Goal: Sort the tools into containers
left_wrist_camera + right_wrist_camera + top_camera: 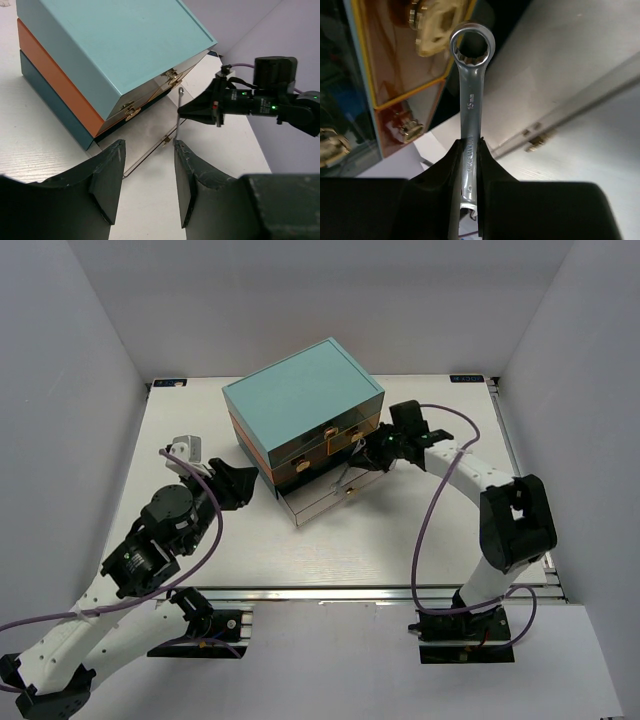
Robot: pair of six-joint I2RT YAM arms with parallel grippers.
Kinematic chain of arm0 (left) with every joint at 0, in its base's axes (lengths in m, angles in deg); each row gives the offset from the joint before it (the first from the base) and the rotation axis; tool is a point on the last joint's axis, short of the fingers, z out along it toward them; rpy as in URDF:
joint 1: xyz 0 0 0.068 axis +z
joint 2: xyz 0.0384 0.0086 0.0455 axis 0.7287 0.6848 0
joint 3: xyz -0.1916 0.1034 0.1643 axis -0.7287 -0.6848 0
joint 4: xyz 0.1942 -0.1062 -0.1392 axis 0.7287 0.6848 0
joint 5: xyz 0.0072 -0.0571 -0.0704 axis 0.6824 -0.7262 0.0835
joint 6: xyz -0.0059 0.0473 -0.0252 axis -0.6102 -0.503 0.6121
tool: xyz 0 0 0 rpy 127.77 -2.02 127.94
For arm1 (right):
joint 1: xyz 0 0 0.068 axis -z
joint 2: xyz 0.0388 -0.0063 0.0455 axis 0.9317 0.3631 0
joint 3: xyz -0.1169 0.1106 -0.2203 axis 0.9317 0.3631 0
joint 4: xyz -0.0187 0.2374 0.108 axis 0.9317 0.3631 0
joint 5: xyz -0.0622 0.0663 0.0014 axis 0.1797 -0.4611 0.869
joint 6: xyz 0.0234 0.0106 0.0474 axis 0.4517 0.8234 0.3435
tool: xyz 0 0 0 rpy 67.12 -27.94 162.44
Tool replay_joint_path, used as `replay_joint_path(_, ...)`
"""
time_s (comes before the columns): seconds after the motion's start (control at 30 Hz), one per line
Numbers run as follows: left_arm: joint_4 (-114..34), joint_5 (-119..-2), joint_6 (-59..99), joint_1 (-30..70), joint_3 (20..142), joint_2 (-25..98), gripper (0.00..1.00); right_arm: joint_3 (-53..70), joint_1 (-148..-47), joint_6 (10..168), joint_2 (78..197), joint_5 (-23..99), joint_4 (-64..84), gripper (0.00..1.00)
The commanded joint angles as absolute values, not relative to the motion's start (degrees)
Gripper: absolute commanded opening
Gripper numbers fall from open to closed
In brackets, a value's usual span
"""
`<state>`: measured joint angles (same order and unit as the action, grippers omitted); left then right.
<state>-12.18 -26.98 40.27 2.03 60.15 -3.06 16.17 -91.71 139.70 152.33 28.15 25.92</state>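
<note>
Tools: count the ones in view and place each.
1. The wrench is pinched in the right claw, in front of the chest of drawers. Others may be hidden inside it.

Probably a robotics lab: plain white walls (90,390) enclose a white table (400,550) edged with aluminium rail (330,593).

White table (300,550); grey walls (70,340); metal rail (330,593) at near edge.

Chest (300,400) sitting on the table (330,555) near the back, bottom drawer (325,502) sticking out in front, right gripper (470,145) holding a wrench (470,100) by the chest's front right, left gripper (149,147) sitting left of the chest.
</note>
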Motion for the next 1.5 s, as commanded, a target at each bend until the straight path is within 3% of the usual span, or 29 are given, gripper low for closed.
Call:
replay_joint_path(0.0,-11.7,-26.0,40.7,2.0,61.5,-3.5,0.54,11.5,-93.6,146.8,154.0,29.7,19.3,0.0)
replay_joint_path(0.1,-11.9,-26.0,40.5,2.0,61.6,-3.1,0.54,10.2,-94.9,148.1,156.2,31.0,16.8,0.07)
replay_joint_path(0.13,-11.9,-26.1,40.4,2.0,61.7,-2.9,0.54,9.8,-95.2,148.3,156.7,31.1,16.4,0.16)
replay_joint_path(0.2,-11.9,-26.0,40.3,2.0,62.1,-2.3,0.54,9.3,-95.4,148.4,157.1,31.2,16.0,0.25)
replay_joint_path(0.23,-11.9,-26.0,40.2,2.0,62.2,-2.2,0.54,9.3,-95.4,148.0,157.0,30.9,16.2,0.39)
replay_joint_path(0.3,-11.9,-25.8,40.2,2.0,62.1,-2.1,0.54,10.7,-95.1,147.1,156.2,30.1,16.3,0.49)
replay_joint_path(0.33,-12.1,-25.8,40.2,2.0,62.0,-2.2,0.54,11.5,-94.9,146.4,155.3,28.7,16.1,0.5)
replay_joint_path(0.4,-12.4,-25.7,40.2,2.0,61.7,-2.4,0.54,13.5,-94.3,145.0,153.9,26.5,14.2,0.46)
replay_joint_path(0.47,-12.5,-25.7,40.3,2.0,61.6,-2.3,0.54,16.5,-94.0,141.3,151.8,23.3,11.7,0.36)
replay_joint_path(0.5,-12.6,-25.7,40.1,2.0,61.6,-2.2,0.54,17.4,-93.4,139.7,151.0,22.0,10.4,0.15)
replay_joint_path(0.53,-12.8,-25.8,39.8,2.0,61.5,-2.2,0.54,18.9,-93.1,133.7,149.9,18.2,8.4,0.02)
replay_joint_path(0.57,-12.9,-25.8,39.5,2.0,61.6,-2.1,0.54,18.9,-93.0,129.4,149.4,17.1,7.7,0.0)
replay_joint_path(0.7,-14.3,-24.4,37.7,2.0,62.6,-1.4,0.49,18.3,-92.9,101.7,145.1,18.5,16.2,0.0)
replay_joint_path(0.83,-17.6,-23.8,34.0,2.0,63.8,0.6,0.44,26.3,-92.7,83.0,138.6,29.9,16.1,0.0)
replay_joint_path(0.93,-19.2,-24.8,31.8,2.0,65.3,4.9,0.44,30.1,-91.2,90.1,140.8,41.9,21.5,0.0)
replay_joint_path(1.03,-19.4,-26.0,30.3,2.0,68.4,9.9,0.45,29.1,-88.4,96.9,145.0,34.8,23.7,0.0)
replay_joint_path(1.17,-19.2,-25.8,29.5,2.0,69.6,12.7,0.48,27.8,-89.4,105.2,148.7,34.4,20.3,0.0)
replay_joint_path(1.47,-16.3,-24.2,34.1,2.0,69.2,8.9,0.5,18.2,-90.7,122.3,163.4,25.9,14.3,0.0)
